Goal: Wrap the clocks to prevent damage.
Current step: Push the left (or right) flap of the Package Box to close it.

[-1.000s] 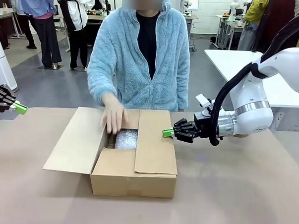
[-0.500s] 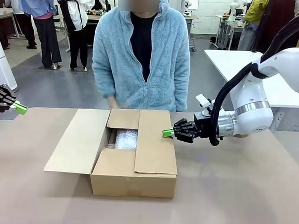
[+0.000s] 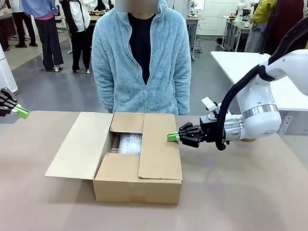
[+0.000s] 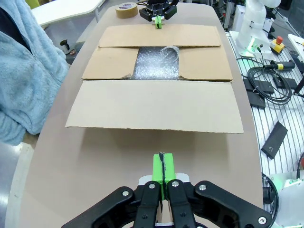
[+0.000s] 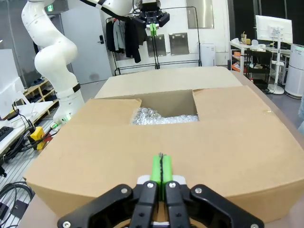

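The clocks show as a whitish bubble-wrap bundle (image 3: 130, 143) lying inside a brown cardboard box (image 3: 135, 184) at the table's middle; the bundle (image 4: 156, 66) is seen through the gap between the flaps, also as crinkled wrap (image 5: 156, 116) in the right wrist view. My right gripper (image 3: 171, 138) is shut and empty, its green tips at the right edge of the box's folded right flap (image 5: 161, 147). My left gripper (image 3: 22, 111) is shut and empty at the table's left edge, well clear of the box (image 4: 156, 107).
The box's left flap (image 3: 81, 145) lies spread out flat. A person in a light blue fleece (image 3: 141, 58) stands at the far side, hands away from the box. A brown tape roll (image 4: 126, 9) sits beyond the box. Cables and gear (image 4: 270, 85) lie beside the table.
The person's hand, which was on the box opening, has drawn back, and the person now stands upright. Neither arm has moved.
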### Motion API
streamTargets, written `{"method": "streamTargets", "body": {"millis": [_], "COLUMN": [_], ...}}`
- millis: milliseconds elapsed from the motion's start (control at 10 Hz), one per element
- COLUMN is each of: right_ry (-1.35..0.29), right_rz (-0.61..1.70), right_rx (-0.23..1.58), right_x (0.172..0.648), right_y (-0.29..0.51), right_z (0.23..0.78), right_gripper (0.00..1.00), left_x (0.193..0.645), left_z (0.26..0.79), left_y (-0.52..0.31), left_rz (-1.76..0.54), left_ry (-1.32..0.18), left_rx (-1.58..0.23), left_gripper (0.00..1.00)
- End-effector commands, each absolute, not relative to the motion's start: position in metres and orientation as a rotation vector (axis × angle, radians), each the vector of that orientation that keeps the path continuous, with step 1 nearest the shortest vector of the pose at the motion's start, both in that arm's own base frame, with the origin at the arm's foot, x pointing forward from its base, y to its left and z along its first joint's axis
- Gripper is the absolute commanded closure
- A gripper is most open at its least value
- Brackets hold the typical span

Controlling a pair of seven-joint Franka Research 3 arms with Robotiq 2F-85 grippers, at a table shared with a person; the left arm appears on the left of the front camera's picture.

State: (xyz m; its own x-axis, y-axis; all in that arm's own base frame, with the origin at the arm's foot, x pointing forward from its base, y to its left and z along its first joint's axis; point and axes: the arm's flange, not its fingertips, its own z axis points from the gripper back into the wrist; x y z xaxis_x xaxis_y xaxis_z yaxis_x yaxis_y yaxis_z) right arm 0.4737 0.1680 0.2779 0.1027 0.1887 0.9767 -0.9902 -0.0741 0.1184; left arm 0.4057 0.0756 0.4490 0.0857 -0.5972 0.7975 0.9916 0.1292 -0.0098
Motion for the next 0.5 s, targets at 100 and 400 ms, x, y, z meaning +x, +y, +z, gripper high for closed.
{"method": "streamTargets", "body": {"millis": [100,400], "right_ry": [-0.945,-0.945], "right_rz": [1.263,1.263], "right_rx": [1.178,1.178], "right_x": [0.474,0.474], "right_y": [0.168,0.168], "right_z": [0.275,0.275], "right_gripper": [0.99,0.99], "left_x": [0.437,0.432], "left_z": [0.381,0.322], "left_y": [0.081,0.067], "left_rz": [-1.267,-1.261], "left_ry": [-0.728,-0.732], "left_rx": [-0.753,-0.721], "left_gripper": [1.0,1.0]}}
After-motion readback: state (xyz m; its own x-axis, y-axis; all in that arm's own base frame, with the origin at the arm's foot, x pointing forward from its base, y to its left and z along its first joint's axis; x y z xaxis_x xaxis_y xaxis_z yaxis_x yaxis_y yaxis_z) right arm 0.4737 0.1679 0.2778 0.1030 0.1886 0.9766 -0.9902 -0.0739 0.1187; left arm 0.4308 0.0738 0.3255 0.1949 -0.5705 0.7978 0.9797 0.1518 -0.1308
